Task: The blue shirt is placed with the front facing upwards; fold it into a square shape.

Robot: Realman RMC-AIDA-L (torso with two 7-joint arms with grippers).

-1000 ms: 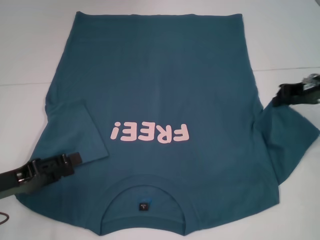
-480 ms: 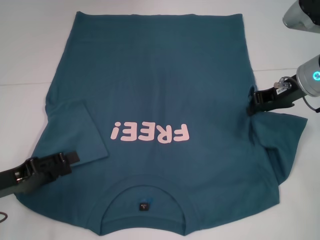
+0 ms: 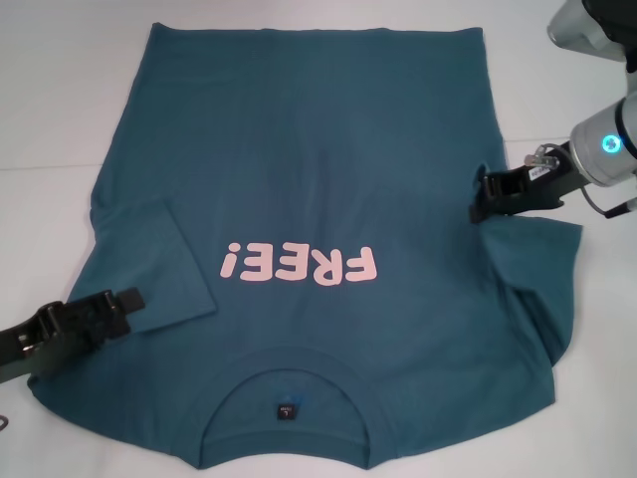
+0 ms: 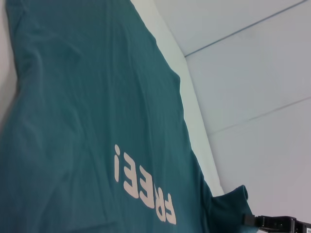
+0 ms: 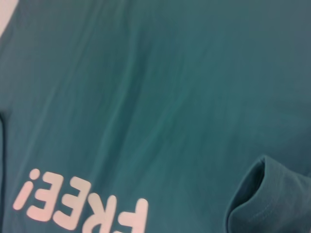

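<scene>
shirt: we see the blue shirt (image 3: 318, 189) spread front-up on the white table (image 3: 60, 90), collar nearest the robot, hem at the far side
colour: dark teal-blue, short sleeves
print: pale pink "FREE!" (image 3: 299, 266) across the chest, reading upside down in the head view; we also see it in both wrist views
collar: round collar (image 3: 287, 393) with 1 small dark label (image 3: 287, 409) inside
left sleeve: we see the left sleeve (image 3: 149, 261) folded in flat over the body
right sleeve: the right sleeve (image 3: 532, 264) is lifted at its edge and bunched, its cuff curled over toward the body
right gripper: the right gripper (image 3: 481, 200) is at the shirt's right edge, arm reaching in from the right, fingers closed on the right sleeve's cuff
left gripper: the left gripper (image 3: 127, 301) sits low at the left shoulder area, just over the folded sleeve, arm coming from the lower left
left jaws: we cannot tell how wide they stand
</scene>
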